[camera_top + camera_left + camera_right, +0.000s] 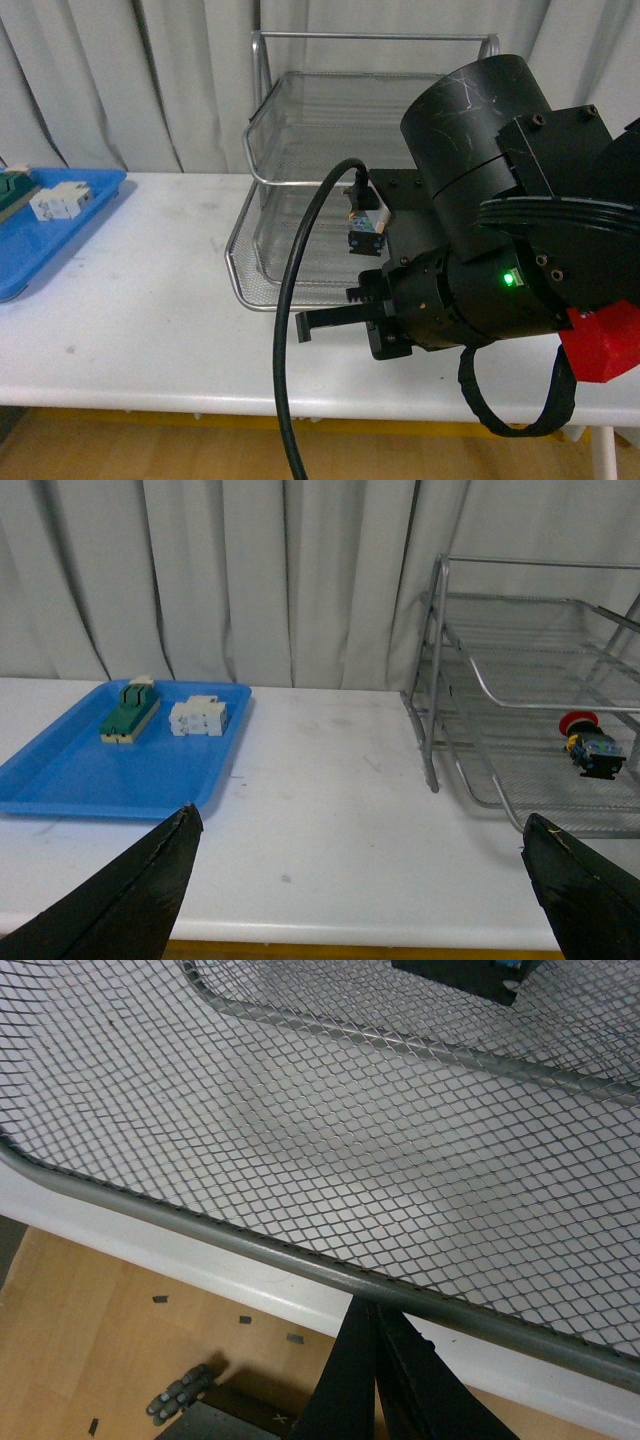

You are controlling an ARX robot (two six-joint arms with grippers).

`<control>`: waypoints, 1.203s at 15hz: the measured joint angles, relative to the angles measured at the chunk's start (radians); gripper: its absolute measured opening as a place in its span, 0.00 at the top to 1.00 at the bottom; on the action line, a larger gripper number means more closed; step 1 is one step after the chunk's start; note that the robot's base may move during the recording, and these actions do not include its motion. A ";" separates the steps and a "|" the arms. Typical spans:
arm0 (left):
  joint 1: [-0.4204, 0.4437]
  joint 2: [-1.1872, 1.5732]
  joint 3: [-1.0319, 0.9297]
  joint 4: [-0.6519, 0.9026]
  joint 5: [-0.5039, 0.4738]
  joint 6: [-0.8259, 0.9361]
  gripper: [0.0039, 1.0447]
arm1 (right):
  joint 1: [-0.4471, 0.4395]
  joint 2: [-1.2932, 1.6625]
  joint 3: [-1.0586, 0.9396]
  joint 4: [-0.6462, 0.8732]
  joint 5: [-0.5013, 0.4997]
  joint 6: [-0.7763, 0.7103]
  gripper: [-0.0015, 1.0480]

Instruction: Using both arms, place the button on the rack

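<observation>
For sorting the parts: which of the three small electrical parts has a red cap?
The button in the rack; the two on the blue tray are green-beige and white.

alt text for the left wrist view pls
A red-capped button lies on its side in a silver wire rack on a white table. Apart from it sits a blue tray holding a green block and a white block. The open left gripper frames the foreground.
</observation>
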 joint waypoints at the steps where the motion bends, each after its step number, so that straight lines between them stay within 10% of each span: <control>1: 0.000 0.000 0.000 0.000 0.000 0.000 0.06 | -0.002 0.000 0.002 -0.003 0.000 0.000 0.98; 18: 0.000 0.000 0.000 0.000 0.000 0.000 0.06 | -0.194 0.182 0.298 -0.078 0.046 -0.101 0.98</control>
